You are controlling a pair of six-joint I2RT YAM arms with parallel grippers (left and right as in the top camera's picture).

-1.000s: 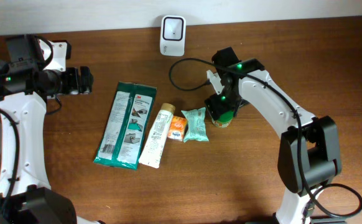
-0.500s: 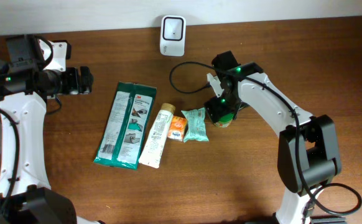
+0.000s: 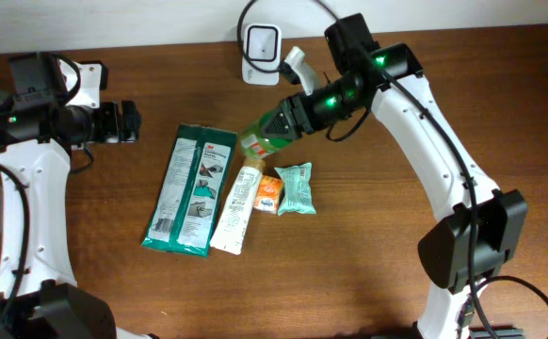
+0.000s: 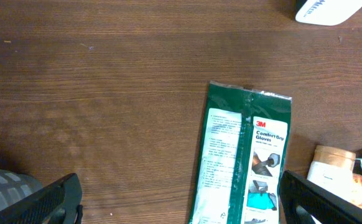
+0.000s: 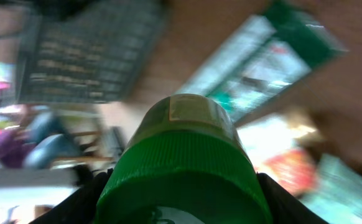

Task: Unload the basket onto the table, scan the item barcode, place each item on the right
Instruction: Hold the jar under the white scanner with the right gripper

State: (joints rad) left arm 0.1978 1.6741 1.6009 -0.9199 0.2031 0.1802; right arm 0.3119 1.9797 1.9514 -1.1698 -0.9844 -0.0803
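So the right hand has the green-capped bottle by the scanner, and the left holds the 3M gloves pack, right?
No: the left hand is open and empty; the 3M gloves pack lies on the table, overhead view. The right hand does hold the green-capped bottle.

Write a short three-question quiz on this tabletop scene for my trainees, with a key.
1. True or false: the right tool holds the bottle.
2. Fill in: the left tool is ___ and holds nothing.
3. What lies directly beside the glove packet? A tube; B bottle; C left tool.
Key: 1 true; 2 open; 3 A.
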